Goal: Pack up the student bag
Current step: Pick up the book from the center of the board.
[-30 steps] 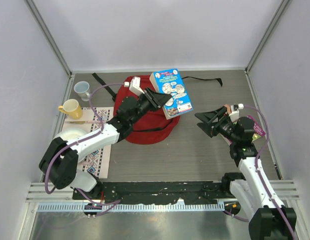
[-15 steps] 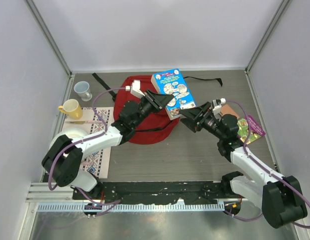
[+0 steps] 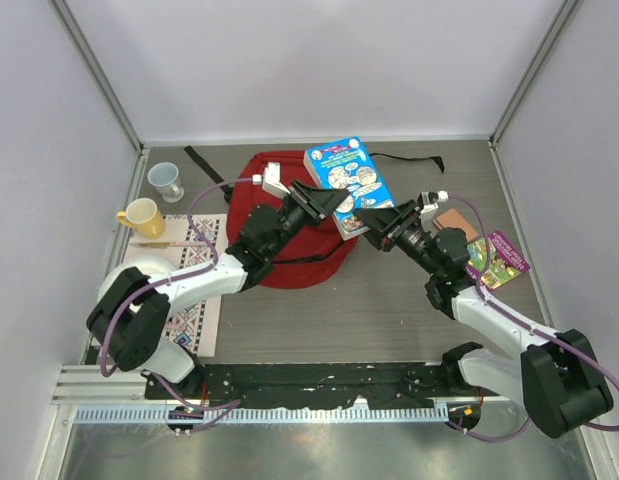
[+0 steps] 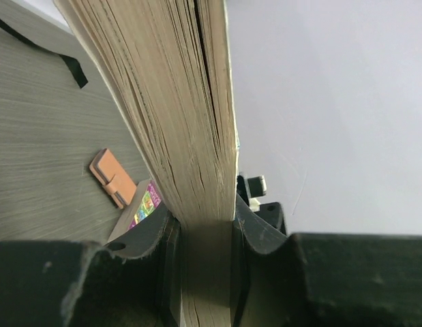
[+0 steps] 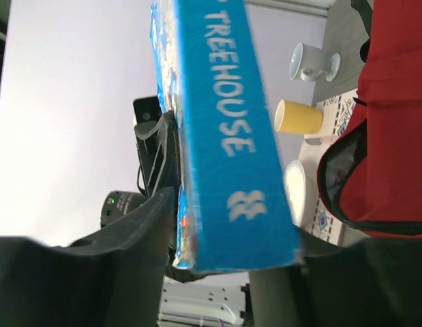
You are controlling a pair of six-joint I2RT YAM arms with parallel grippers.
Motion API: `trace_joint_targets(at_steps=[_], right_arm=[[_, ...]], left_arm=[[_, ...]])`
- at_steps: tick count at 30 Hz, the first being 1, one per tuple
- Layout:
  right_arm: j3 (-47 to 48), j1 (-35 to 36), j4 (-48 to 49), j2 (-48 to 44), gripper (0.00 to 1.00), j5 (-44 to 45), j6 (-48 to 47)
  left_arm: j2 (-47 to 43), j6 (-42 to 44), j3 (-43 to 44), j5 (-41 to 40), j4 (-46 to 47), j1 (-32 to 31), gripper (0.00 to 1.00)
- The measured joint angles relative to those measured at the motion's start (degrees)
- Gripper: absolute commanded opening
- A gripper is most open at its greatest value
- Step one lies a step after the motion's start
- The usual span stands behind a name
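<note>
left gripper [image 3: 322, 200] clamped on book [image 3: 346, 180] page edge, book held over red bag [image 3: 307, 258] at centre-left of top view. right gripper [image 3: 377, 222] straddles the spine, can't tell if clamped.

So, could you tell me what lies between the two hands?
The book: the left hand grips its page edge and the right hand straddles its spine. The top view shows this best.

Book [image 3: 347, 180] over student bag's [image 3: 309, 270] right edge
</note>
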Motion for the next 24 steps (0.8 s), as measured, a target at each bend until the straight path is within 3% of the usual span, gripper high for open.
trace_joint_targets(at_steps=[3,4,5,7,8,11,18,24], right_arm=[[0.0,0.94,-0.02,-0.02,0.03,2.49,0.68],[0.02,1.18,0.11,-0.26,0.01,3.02,1.09],[0.0,1.33,-0.39,-0.63,0.01,3.5,1.09],[0.0,1.55,-1.31,-1.29,0.01,4.0,0.83],[0.02,1.62,-2.12,-1.84,0.01,4.48,0.42],[0.39,1.86,-7.67,-4.0,0.01,5.92,-2.08],[5.97,1.84,-32.89,-8.31,0.01,12.9,-11.17],[17.35,1.42,-49.51,-4.02,0.01,15.3,-18.58]], left_arm=[[0.04,-0.35,-0.02,-0.35,1.11,-0.13,0.0],[0.04,-0.37,-0.02,-0.5,1.25,-0.15,0.08],[0.09,-0.35,-0.04,-0.28,1.31,-0.09,0.34],[0.11,-0.17,-0.04,-0.04,1.16,-0.11,0.53],[0.09,0.52,-0.04,0.07,0.72,-0.11,0.73],[-0.85,3.41,-0.37,0.92,-3.23,-0.17,0.99],[-13.99,18.34,-1.44,-2.23,-26.58,0.17,1.0],[-19.15,31.58,4.26,-6.01,-44.83,1.51,1.0]])
